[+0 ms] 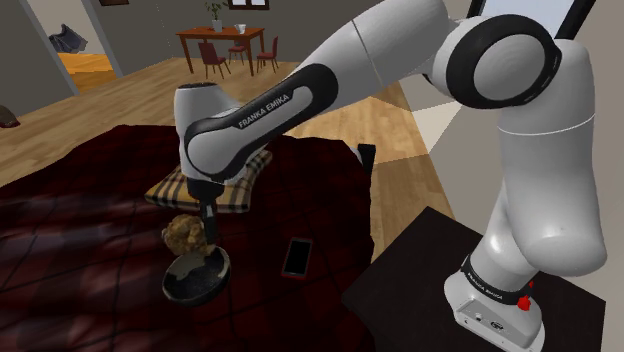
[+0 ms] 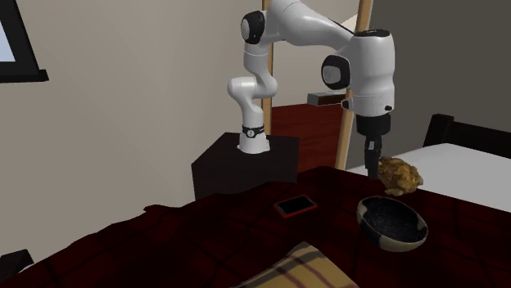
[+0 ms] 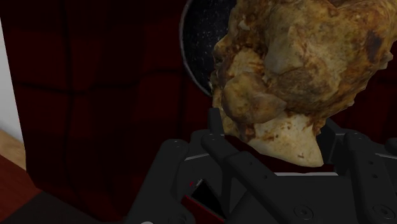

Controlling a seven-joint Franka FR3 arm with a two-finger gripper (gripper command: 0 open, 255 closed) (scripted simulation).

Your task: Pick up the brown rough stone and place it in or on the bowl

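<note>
The pincer [image 2: 377, 164] clasps the brown stone [image 2: 401, 176] — close above the bowl [image 2: 393, 222].

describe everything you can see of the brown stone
The stone is a rough, knobbly lump, mottled tan and brown, with a paler patch near the fingers. The gripper clasps it between its black fingers on two sides, holding it in the air just above the rim of the dark speckled bowl, seemingly apart from it and off the dark red cloth.

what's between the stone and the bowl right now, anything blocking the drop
nothing visible. the gripper clasps the brown rough stone, lifted close above the dark speckled bowl, with only open air between them. the phone lies apart on the dark red cloth.
</note>
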